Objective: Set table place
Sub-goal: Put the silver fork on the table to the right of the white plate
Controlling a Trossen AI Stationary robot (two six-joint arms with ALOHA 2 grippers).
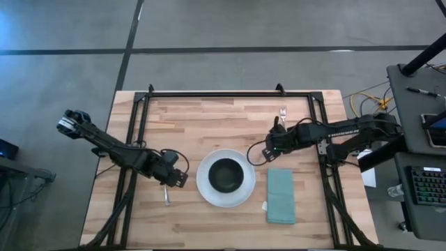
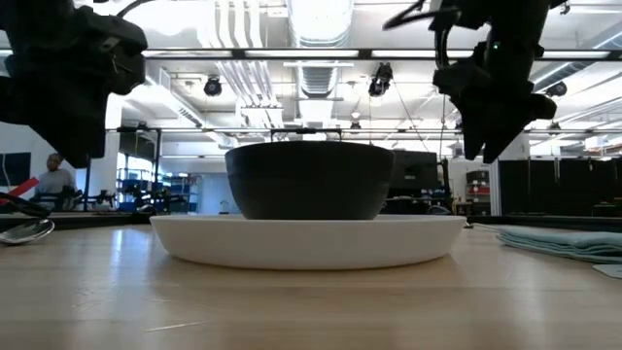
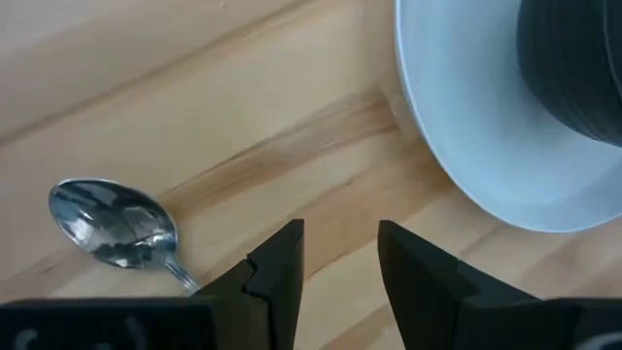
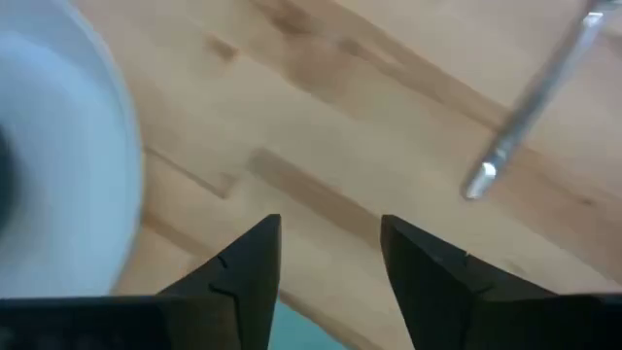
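Observation:
A round white plate (image 1: 209, 192) lies near the middle of the table (image 1: 209, 118), with a black bowl (image 1: 224, 174) standing in it. A folded teal napkin (image 1: 281, 196) lies flat to the plate's right. A silver spoon (image 1: 166, 195) lies on the wood left of the plate. A silver fork (image 1: 282, 112) lies farther back on the right. My left gripper (image 1: 182, 178) is open and empty above the wood between spoon and plate. My right gripper (image 1: 277, 146) is open and empty above the wood, between the plate's far right rim and the fork.
The table's black frame rails (image 1: 223, 94) run along the far edge and down both sides. The left wrist view shows the spoon's bowl (image 3: 115, 224) and the plate's rim (image 3: 466, 146). The right wrist view shows the fork's handle (image 4: 530, 107).

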